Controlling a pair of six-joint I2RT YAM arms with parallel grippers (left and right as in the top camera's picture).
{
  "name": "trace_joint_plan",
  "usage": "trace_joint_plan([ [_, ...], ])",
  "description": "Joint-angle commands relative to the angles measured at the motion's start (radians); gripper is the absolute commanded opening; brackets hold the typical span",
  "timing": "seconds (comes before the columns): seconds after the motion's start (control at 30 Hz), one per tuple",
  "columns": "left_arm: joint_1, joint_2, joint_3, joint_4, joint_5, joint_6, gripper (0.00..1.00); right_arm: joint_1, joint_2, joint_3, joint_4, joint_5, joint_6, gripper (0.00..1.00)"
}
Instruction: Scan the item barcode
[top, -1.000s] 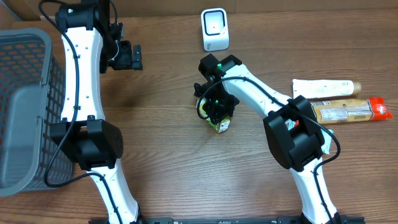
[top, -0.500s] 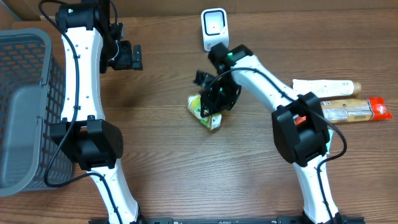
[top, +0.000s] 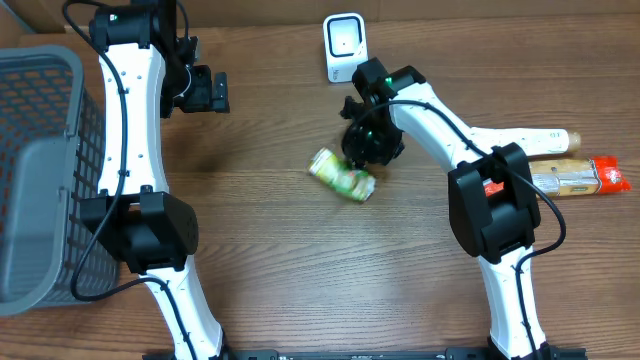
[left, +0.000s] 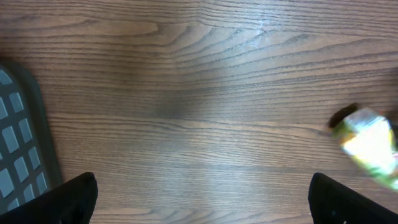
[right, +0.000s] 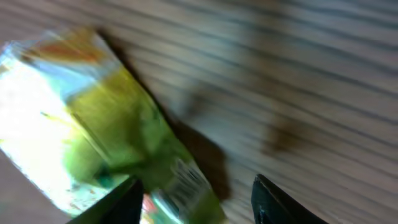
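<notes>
Overhead: green packet lies flat just beside right pincer.

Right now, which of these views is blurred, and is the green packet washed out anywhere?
Overhead view: sharp and evenly lit, but the green packet blurred. Left wrist view: wood in focus, packet soft and overexposed at the right edge. Right wrist view: heavy motion blur throughout, packet's left side blown out white, its barcode smeared.
</notes>
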Motion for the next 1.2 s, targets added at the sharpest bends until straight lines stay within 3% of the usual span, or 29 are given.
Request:
trace_joint_plan([
  [0.0, -0.007, 0.008, -0.003, 0.001, -0.003, 0.018, 0.99, -0.006, -0.005, 0.062, 0.0, 0.234, 0.019, 0.57],
  [0.23, -0.007, 0.008, -0.003, 0.001, -0.003, 0.018, 0.99, -0.009, -0.009, 0.069, 0.028, 0.338, 0.018, 0.56],
  [0.47, -0.007, 0.008, -0.003, 0.001, -0.003, 0.018, 1.0, -0.009, -0.022, 0.206, -0.073, 0.148, -0.045, 0.54],
  [0.53, -0.007, 0.008, -0.003, 0.001, -0.003, 0.018, 0.99, -0.002, -0.023, 0.243, -0.106, 0.08, -0.046, 0.47],
  [0.67, -0.007, 0.008, -0.003, 0.001, -0.003, 0.018, 1.0, 0.023, -0.023, 0.24, -0.128, -0.014, -0.045, 0.24],
  [0.83, -0.007, 0.008, -0.003, 0.001, -0.003, 0.018, 1.0, 0.063, -0.021, 0.172, -0.082, -0.01, 0.003, 0.05],
  [1.17, -0.007, 0.008, -0.003, 0.001, -0.003, 0.018, 1.0, 0.138, -0.021, -0.017, 0.104, 0.098, 0.182, 0.04],
])
